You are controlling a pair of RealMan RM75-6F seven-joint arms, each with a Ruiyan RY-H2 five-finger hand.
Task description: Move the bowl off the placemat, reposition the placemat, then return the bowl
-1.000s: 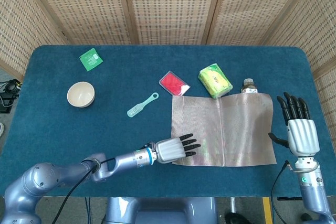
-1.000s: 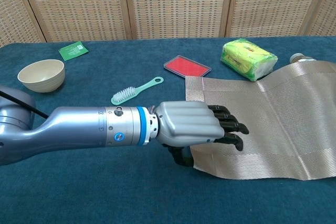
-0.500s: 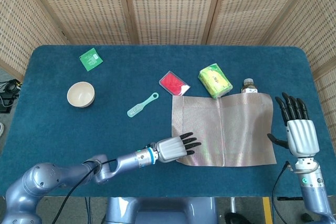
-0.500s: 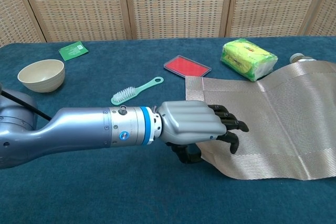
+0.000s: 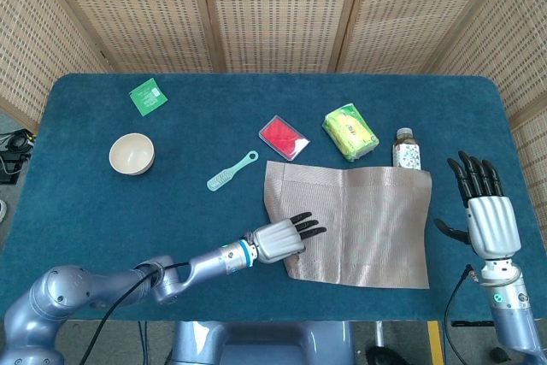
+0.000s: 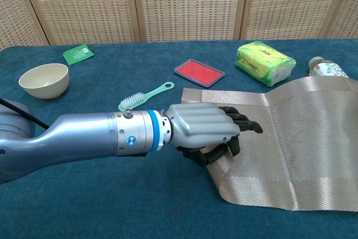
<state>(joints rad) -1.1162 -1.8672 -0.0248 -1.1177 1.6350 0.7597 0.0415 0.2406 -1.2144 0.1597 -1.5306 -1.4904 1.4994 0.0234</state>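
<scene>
The table (image 5: 102,220) is covered in deep blue cloth, and the placemat (image 5: 367,220) is a shiny beige weave with fine ribbing. The bowl (image 5: 132,154) is cream, the brush (image 5: 232,170) mint green, the packet (image 5: 148,96) green, the flat case (image 5: 283,137) red, and the tissue pack (image 5: 349,131) yellow-green.

Left hand (image 5: 280,238) grips placemat (image 5: 367,224) edge; bowl (image 5: 132,154) well apart.

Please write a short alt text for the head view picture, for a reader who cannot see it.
Seen from above, the robot's left hand grips the left edge of a beige woven placemat on a blue table. A cream bowl stands off the mat at the far left, and the right hand hovers open beside the mat.
</scene>
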